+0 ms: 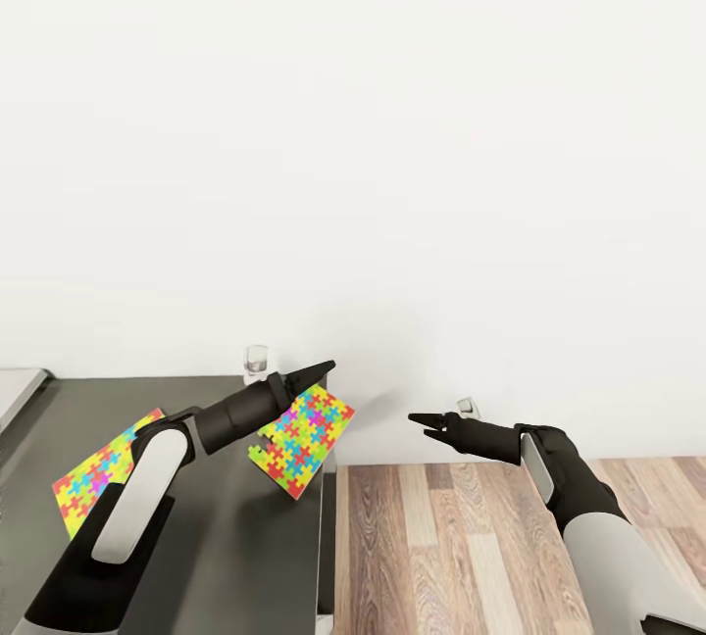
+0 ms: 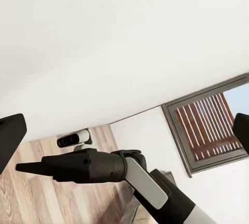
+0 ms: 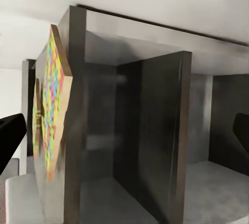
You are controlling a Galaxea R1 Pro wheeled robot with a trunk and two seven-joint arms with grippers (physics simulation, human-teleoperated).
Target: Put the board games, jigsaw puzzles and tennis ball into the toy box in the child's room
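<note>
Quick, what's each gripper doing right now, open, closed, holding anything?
Left gripper: open and empty, above the jigsaw puzzle at the cabinet's edge.
Right gripper: open and empty, over the floor.

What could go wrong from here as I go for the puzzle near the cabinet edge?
The nearer jigsaw puzzle overhangs the dark cabinet top at its edge; a nudge from the left gripper above it could tip it onto the wood floor.
</note>
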